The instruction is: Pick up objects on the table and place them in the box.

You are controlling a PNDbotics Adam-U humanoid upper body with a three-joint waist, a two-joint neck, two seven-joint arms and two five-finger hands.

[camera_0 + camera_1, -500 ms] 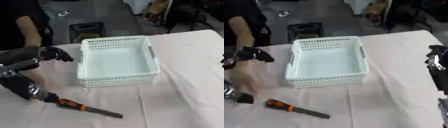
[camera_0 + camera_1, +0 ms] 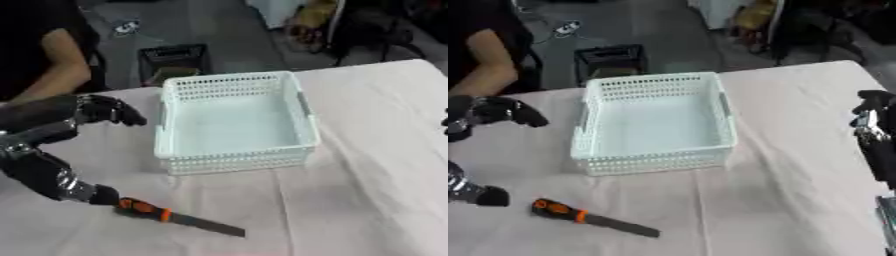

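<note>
Nothing is shifting noticeably; left hand (image 2: 105,111), fingers wide open on nothing, is risking missing the file (image 2: 592,218), box (image 2: 234,121) staying unfilled.

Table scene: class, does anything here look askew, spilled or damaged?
Nothing stands out. The white basket stands upright and empty on the cloth; the orange-handled file lies flat in front of it, apart from the left hand.
</note>
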